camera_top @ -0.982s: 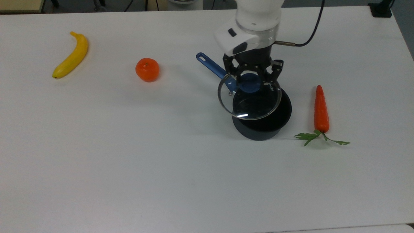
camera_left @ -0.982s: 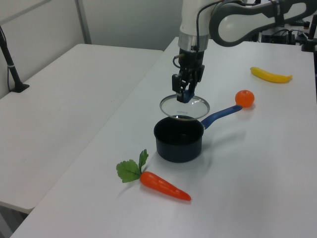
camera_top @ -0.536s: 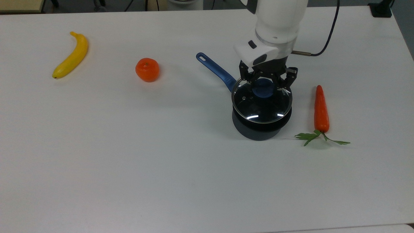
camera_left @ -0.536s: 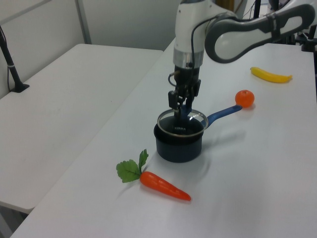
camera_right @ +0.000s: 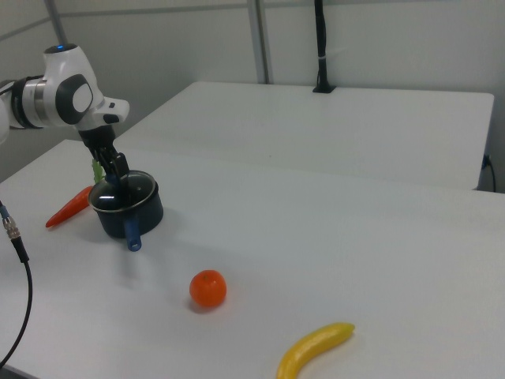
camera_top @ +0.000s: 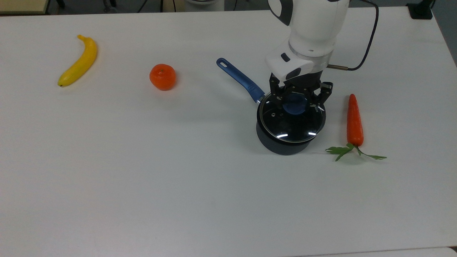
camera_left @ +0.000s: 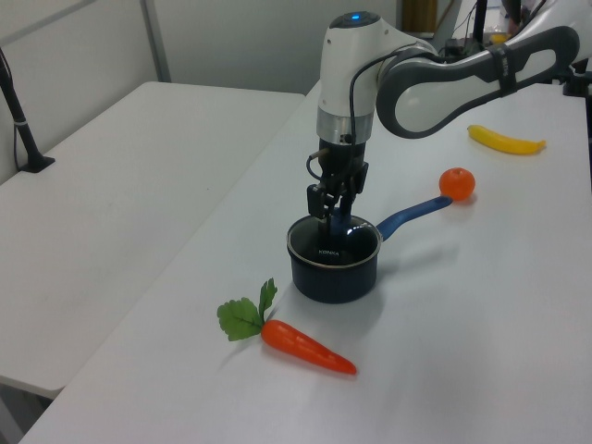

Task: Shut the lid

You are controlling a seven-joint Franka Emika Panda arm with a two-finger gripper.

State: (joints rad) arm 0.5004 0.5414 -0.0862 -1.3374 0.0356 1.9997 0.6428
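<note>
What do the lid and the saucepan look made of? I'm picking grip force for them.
The lid: clear glass, judging by the see-through pane and sharp glints, with a thin, shiny, metal-looking rim and a matte blue knob, possibly plastic. The saucepan: dark, dull-coated metal, likely nonstick; its blue handle has a slight sheen.

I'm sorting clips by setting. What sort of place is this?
Probably a robotics lab, not a kitchen: a robot arm works at a plain white table, beside a saucepan and a carrot.
</note>
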